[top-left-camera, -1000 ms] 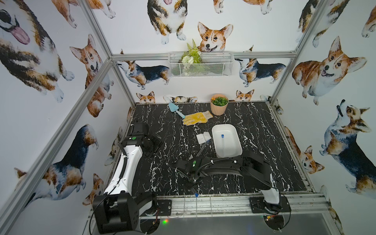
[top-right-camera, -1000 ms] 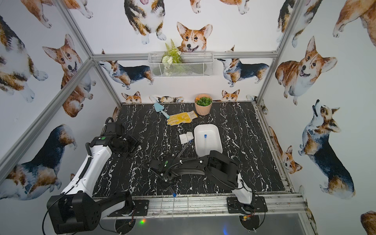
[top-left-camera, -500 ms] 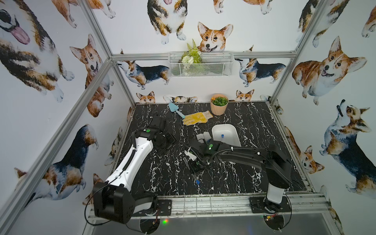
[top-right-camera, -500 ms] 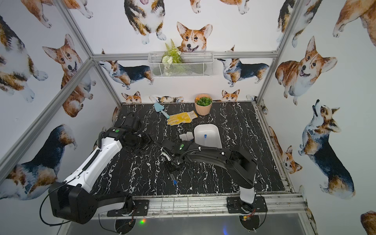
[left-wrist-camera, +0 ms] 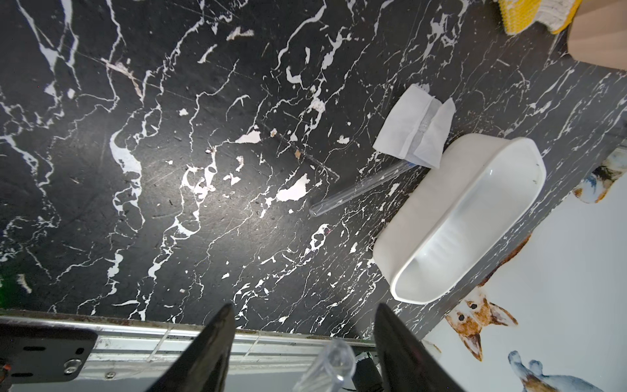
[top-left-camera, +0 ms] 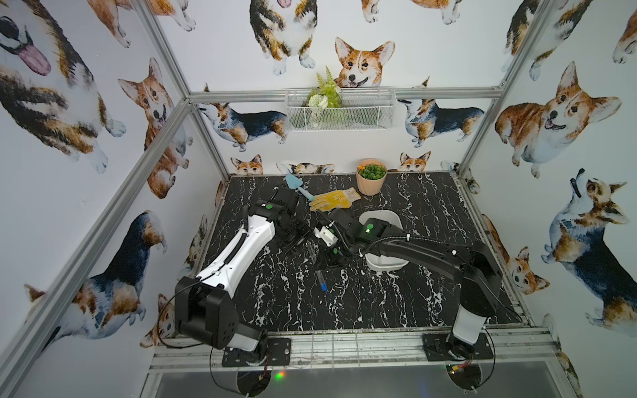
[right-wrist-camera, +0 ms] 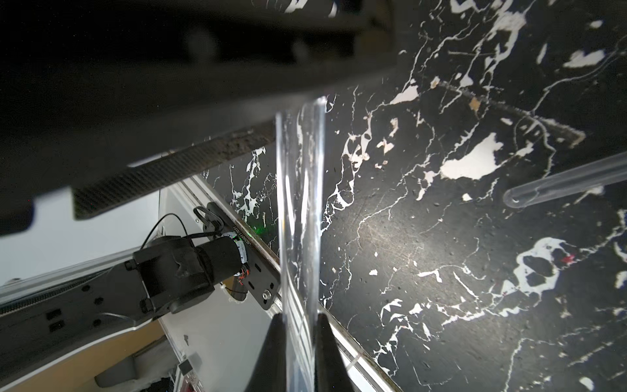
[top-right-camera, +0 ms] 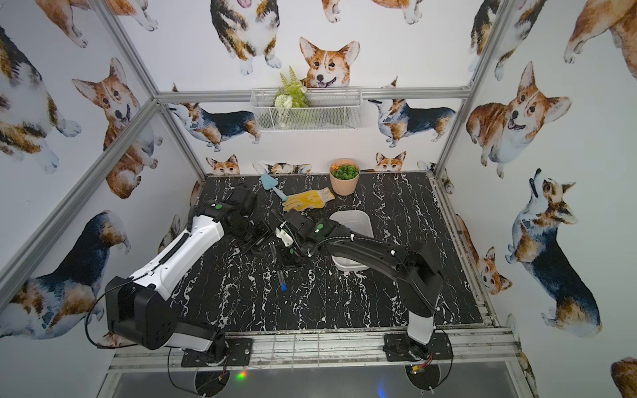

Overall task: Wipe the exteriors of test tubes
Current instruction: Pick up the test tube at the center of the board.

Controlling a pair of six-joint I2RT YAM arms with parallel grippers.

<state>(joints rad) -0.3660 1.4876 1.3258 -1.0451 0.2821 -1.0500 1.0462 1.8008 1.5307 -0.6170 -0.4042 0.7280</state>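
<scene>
My right gripper (right-wrist-camera: pixel 300 325) is shut on a clear test tube (right-wrist-camera: pixel 298 220). In both top views this tube (top-left-camera: pixel 320 277) (top-right-camera: pixel 280 277) hangs over the middle of the table with its blue cap toward the front edge. Its round end (left-wrist-camera: pixel 334 356) sits between the fingers of my open left gripper (left-wrist-camera: pixel 303 308), with gaps on both sides. The left gripper (top-left-camera: pixel 299 241) faces the right gripper (top-left-camera: pixel 329 258) closely. A second test tube (left-wrist-camera: pixel 359 186) (right-wrist-camera: pixel 570 183) lies on the table, its capped end under a white tissue (left-wrist-camera: pixel 414 132).
A white tray (top-left-camera: pixel 386 265) (left-wrist-camera: pixel 468 217) stands right of the grippers, partly under the right arm. Farther back lie a yellow glove (top-left-camera: pixel 332 200) and a light-blue trowel (top-left-camera: pixel 298 186), beside a pot (top-left-camera: pixel 371 177) of greens. A metal rail (left-wrist-camera: pixel 135 336) runs along the table's front edge.
The right arm has carried the tube from the front edge toward the table's middle. The left arm has swung in from the left until its open fingers flank the tube's end.
</scene>
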